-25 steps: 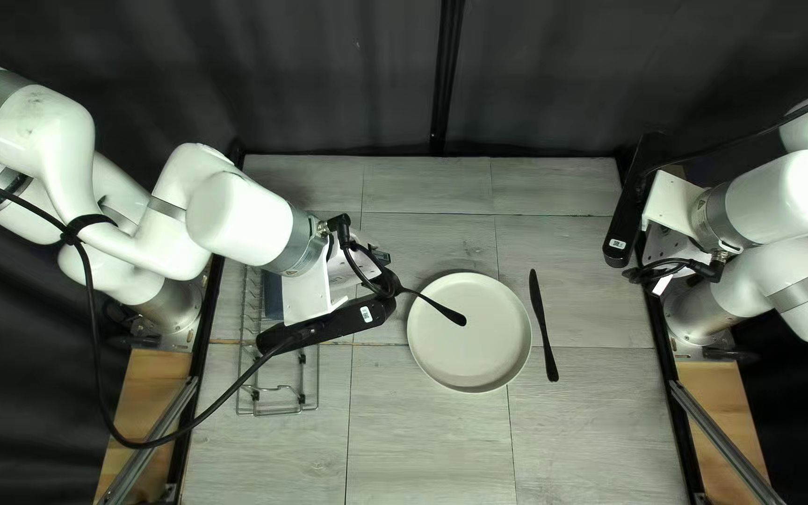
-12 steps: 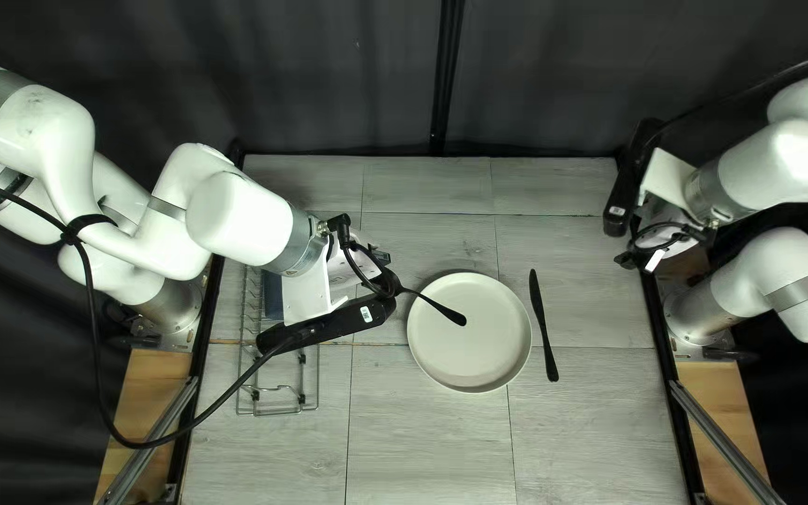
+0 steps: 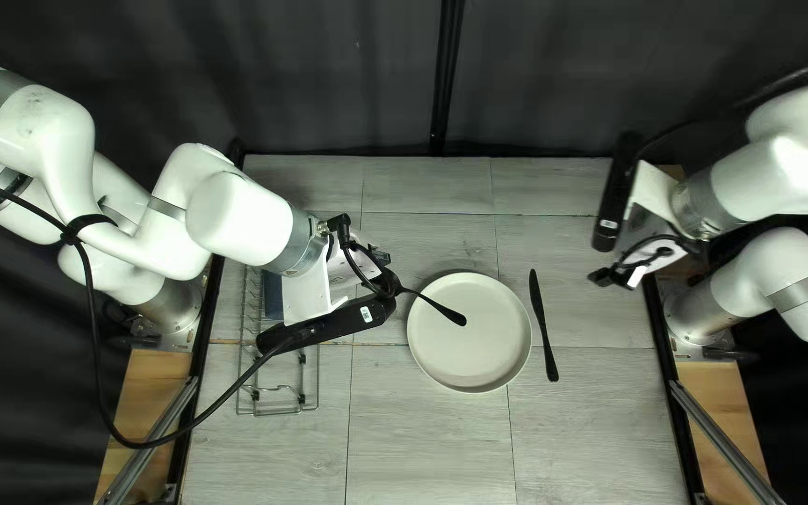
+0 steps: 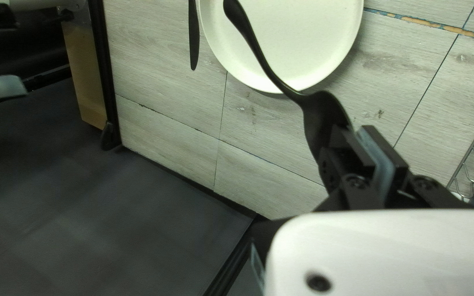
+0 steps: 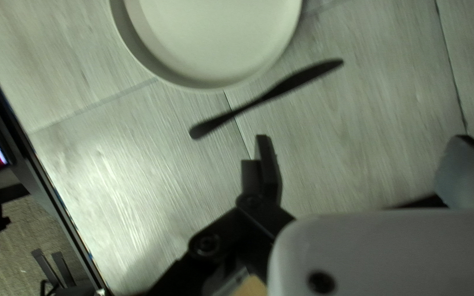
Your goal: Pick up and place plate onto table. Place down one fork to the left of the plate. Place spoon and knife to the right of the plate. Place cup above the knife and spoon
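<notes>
Spoon (image 4: pixel 326 114) is apparently pinched by its broad end in the left gripper (image 4: pixel 360 137), its handle (image 3: pixel 455 318) over the plate (image 3: pixel 479 353). With the right gripper (image 5: pixel 362 138) spread wide, the handle should be met squarely and gripped before release, clear of the knife (image 3: pixel 542 323).

No legible text, labels, numbers or signs.

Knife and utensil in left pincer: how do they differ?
The knife lies on the table; the utensil is held in the left pincer. The knife is beside the plate; the utensil reaches over it. The knife is slim; the utensil widens near the pincer. Both are black.
</notes>
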Controlling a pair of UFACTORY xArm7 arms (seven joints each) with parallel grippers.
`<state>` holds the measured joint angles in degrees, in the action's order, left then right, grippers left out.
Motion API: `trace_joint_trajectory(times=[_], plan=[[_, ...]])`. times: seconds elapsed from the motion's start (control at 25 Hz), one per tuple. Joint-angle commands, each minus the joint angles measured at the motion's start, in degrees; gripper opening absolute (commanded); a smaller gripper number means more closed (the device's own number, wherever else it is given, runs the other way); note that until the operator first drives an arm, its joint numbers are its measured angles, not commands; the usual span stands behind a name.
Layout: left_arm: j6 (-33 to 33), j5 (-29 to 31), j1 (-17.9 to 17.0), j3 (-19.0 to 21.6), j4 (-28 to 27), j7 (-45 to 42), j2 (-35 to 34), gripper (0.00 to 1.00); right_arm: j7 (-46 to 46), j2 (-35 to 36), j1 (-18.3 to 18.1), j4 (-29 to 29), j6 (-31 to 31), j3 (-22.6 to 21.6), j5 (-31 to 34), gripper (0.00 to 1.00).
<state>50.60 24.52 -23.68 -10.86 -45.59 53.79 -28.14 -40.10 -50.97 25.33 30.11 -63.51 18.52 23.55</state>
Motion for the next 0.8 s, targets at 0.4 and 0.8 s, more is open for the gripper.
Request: trace_joint_trajectory(times=[0.4, 0.8], plan=[[0.0, 0.0, 0.0, 0.0, 0.0, 0.0, 0.0, 0.0, 0.6, 6.1, 4.4, 3.0, 2.8, -0.5, -2.0, 1.0], [0.0, 0.0, 0.0, 0.0, 0.0, 0.0, 0.0, 0.0, 4.8, 13.2, 8.3, 6.4, 13.9, 1.5, -0.9, 1.0]])
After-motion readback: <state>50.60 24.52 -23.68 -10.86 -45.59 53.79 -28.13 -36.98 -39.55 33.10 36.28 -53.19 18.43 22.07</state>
